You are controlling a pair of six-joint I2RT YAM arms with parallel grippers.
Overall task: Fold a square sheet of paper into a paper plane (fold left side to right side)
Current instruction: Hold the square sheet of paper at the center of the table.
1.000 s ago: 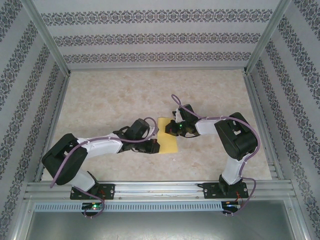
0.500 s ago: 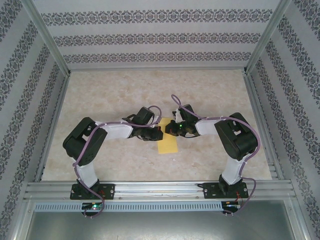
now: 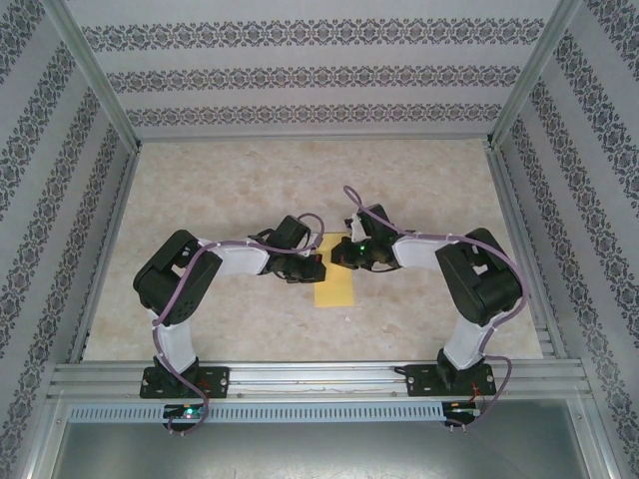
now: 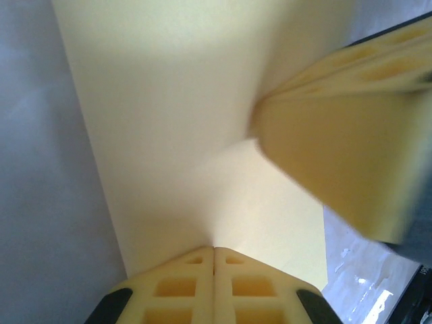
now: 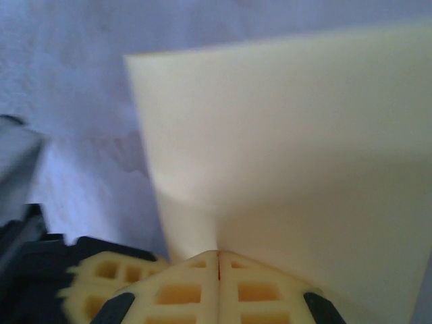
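Nearest, a long silver metal rail [image 3: 319, 377] is seen, and both arm bases are bolted to it. A little further in, a thin yellow sheet of paper [image 3: 334, 289] is found lying flat on the pale stone-look table [image 3: 220, 190], about midway between the two arms.

The paper is seen as a narrow strip and not a square. So the left-to-right fold is judged to be made, and the crease is likely being pressed flat.

Over the far half of the paper, the left gripper [image 3: 318, 267] and the right gripper [image 3: 337, 257] are set nose to nose. The pale yellow fingers [image 4: 182, 307] of the left one are squeezed together with no gap, and their tips are put down on the paper. The right one's fingers [image 5: 196, 277] are closed the same way. Nothing is seen pinched between them.

The long side of the paper is laid from near to far, leaning just a bit. No pointed end is made yet, so no nose can be told.

Next, corners will likely need to be folded in. One edge must be lifted gently while the rest is held down, or the thin paper may slide.

Farthest back, a striped patterned wall [image 3: 319, 75] is seen.
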